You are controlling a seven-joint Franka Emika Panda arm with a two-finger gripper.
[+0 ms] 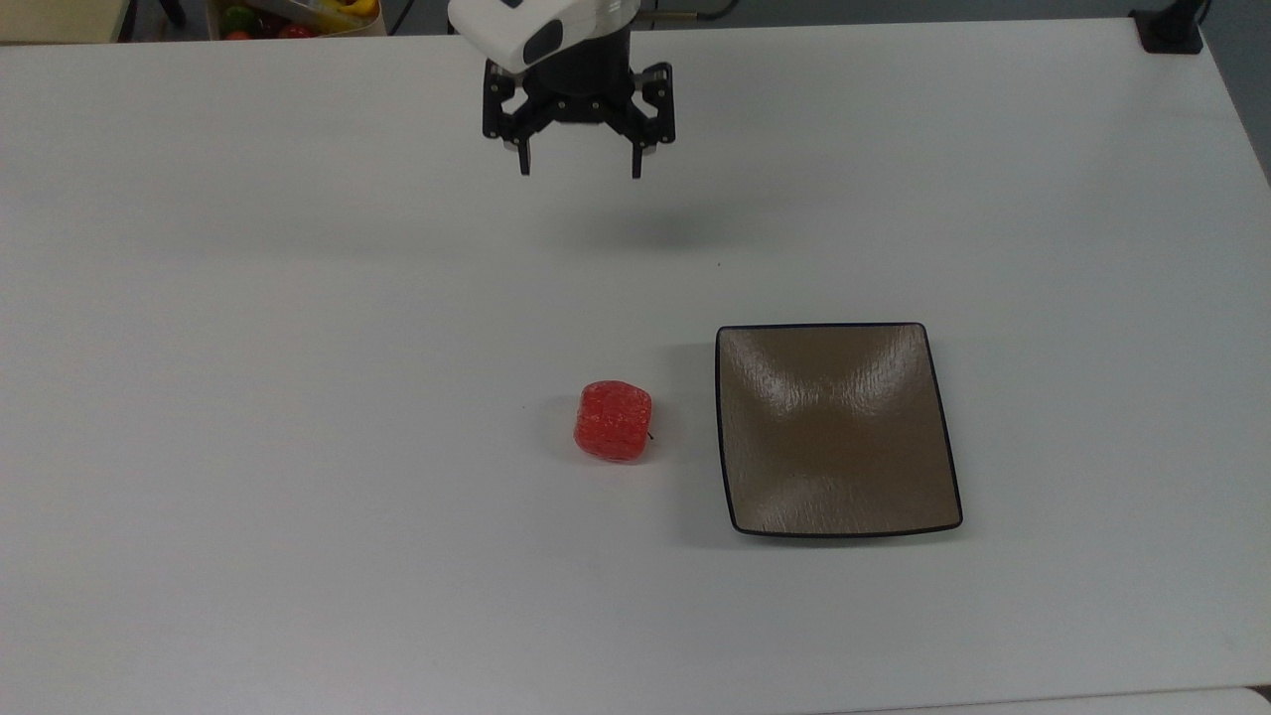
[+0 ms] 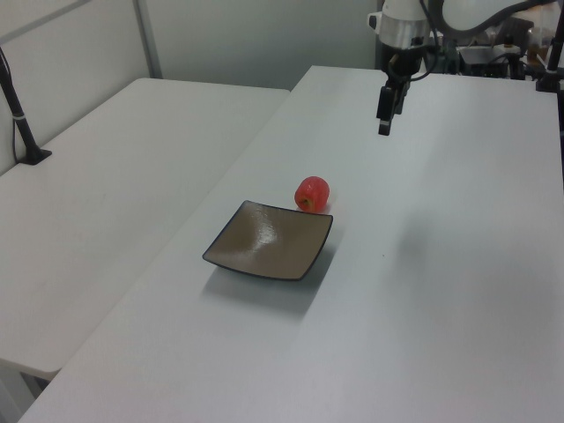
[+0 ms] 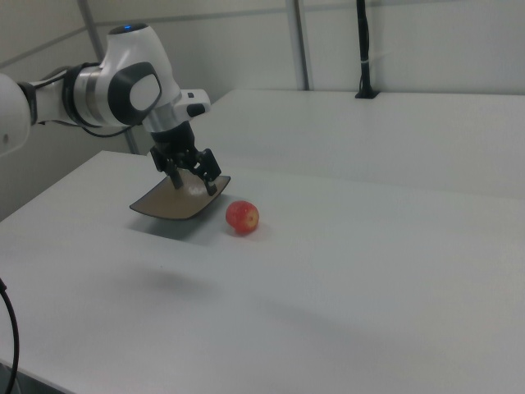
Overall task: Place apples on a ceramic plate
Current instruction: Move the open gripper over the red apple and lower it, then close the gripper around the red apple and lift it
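End effector [image 1: 580, 171] hangs above the worktop [image 1: 298, 298], fingers spread wide, empty, approx 12 o'clock from the apple [image 1: 613, 421] in the top view, well apart. Apple sits on the worktop just beside the ceramic plate [image 1: 836, 429], at its 9 o'clock, not on it. Risk, my read: rounded, bumpy fruit could roll away w/ an off-centre pinch, or get nudged into the plate rim. Worktop's plain white, matte; second white table [image 2: 115, 167] alongside, grey partition walls behind.
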